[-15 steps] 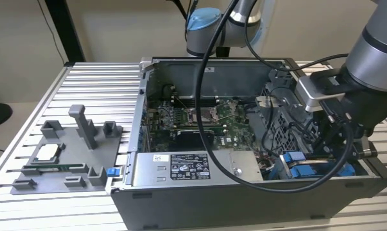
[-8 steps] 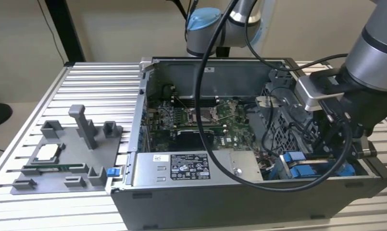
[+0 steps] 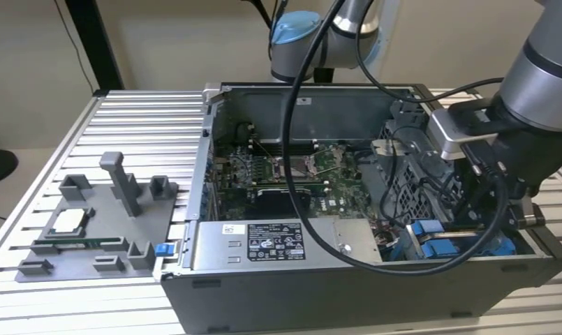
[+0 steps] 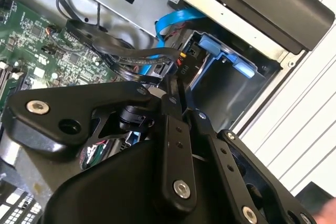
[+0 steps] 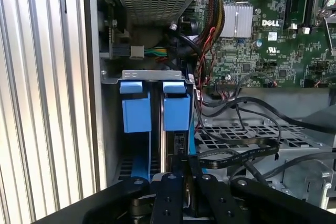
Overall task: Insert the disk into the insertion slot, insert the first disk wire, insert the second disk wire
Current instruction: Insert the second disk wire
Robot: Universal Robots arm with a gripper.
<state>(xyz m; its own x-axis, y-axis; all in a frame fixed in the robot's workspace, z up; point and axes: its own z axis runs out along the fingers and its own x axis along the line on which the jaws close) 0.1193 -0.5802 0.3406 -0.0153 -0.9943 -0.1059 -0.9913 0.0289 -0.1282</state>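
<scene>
Gripper (image 5: 181, 169) at insertion slot (image 5: 155, 80) (fingers closed together).

ribbed silver metal bench (image 3: 122, 118), open grey computer case (image 3: 355, 293) resting on it, grey plastic fixture tray (image 3: 85, 241) lying on the bench toward the exterior view's left, beside the case

The open grey metal computer case (image 3: 355, 293) sits on the ribbed aluminium worktop (image 3: 141, 118), and the grey plastic fixture tray (image 3: 85, 237) lies on that worktop at the case's nine o'clock in the exterior view. Inside the case the green motherboard (image 3: 290, 174) lies at the centre, the grey labelled power-supply box (image 3: 281, 241) at its six o'clock, and the grey perforated-metal insertion slot with blue plastic fittings (image 3: 448, 241) at about four o'clock. The black pincer (image 5: 184, 192) hangs just over that slot, with black flat cables (image 5: 236, 153) draped beside it.
</scene>
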